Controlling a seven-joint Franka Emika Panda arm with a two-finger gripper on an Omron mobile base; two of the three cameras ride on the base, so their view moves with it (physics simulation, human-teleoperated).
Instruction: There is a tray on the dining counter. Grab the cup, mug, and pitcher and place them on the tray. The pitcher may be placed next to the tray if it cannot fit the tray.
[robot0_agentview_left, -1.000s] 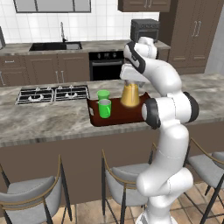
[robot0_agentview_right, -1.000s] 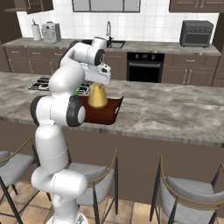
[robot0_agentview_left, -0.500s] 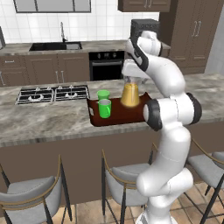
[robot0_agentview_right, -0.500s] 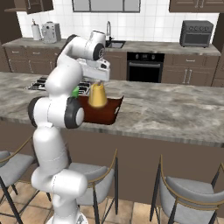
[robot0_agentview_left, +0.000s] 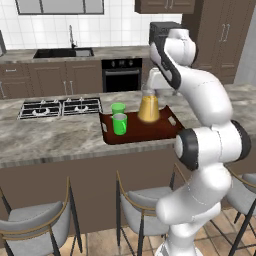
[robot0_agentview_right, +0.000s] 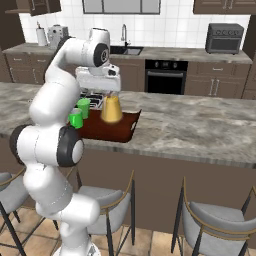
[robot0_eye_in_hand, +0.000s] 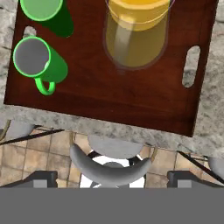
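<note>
Mottled grey-beige stone tops the surface (robot0_agentview_left: 60, 132) in the left base view, with a flat reddish-brown tray (robot0_agentview_left: 150, 131) lying near its front edge, right of the gas hob (robot0_agentview_left: 60, 106). On the tray stand a clear flask-shaped pitcher (robot0_agentview_left: 149, 107) with an amber lower body, a tapered green cup (robot0_agentview_left: 118, 108) at the tray's back left, and a straight-sided bright green mug (robot0_agentview_left: 120, 123) just in front of the cup. The gripper (robot0_agentview_left: 150, 86) hangs just above the pitcher's neck, holding nothing.

From the right base view, the tray (robot0_agentview_right: 120, 131) shows its low rim and a handle slot at the near end. The pitcher (robot0_agentview_right: 111, 109) sits under the gripper (robot0_agentview_right: 107, 89), with the cup (robot0_agentview_right: 83, 107) and mug (robot0_agentview_right: 76, 119) at the tray's far end, partly behind the arm.

Looking down in the hand view, the glossy wood-grain tray (robot0_eye_in_hand: 113, 94) carries the pitcher (robot0_eye_in_hand: 135, 35), the mug (robot0_eye_in_hand: 37, 61) with its loop handle, and the cup (robot0_eye_in_hand: 46, 13). The tray's edge lies close to the stone edge. The gripper's fingers stand spread wide at the bottom corners, gripping nothing.
</note>
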